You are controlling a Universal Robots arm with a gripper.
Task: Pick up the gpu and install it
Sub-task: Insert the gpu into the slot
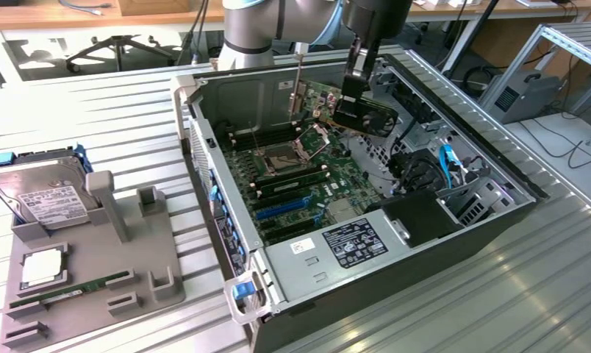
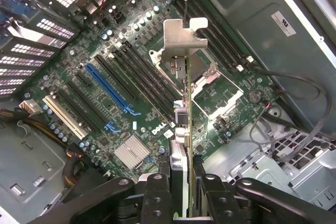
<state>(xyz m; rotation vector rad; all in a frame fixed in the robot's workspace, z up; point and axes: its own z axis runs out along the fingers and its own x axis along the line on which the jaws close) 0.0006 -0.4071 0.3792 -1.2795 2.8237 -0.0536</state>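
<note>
Jaws clamp the gpu (image 2: 181,124) edgewise above the motherboard (image 2: 113,85).

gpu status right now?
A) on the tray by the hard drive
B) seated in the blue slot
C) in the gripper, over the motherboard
C: the gripper clamps the gpu above the motherboard; the blue slot is bare.
</note>
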